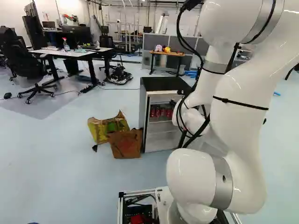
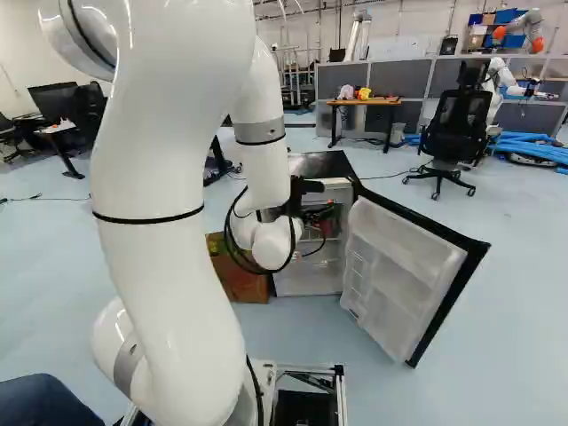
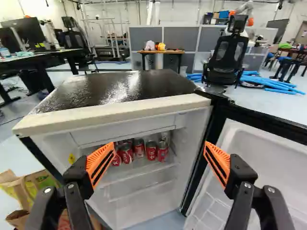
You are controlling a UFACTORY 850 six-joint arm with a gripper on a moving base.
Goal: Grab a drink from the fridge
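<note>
Where the fridge [image 3: 120, 88] stands open, red cans [image 3: 139, 149] occupy a shelf [image 3: 136, 172]: upright, clustered side by side, long axes vertical; jaws: spread wide, facing the cans.

A gripper can go in through the open front of the fridge [image 3: 129, 88], over the shelf [image 3: 139, 173]. The big roof is above, and the left wall blocks that side. The door [image 2: 404, 266] sticks out near on the right. The brown bag [image 1: 126, 145] blocks the floor on the left.
</note>
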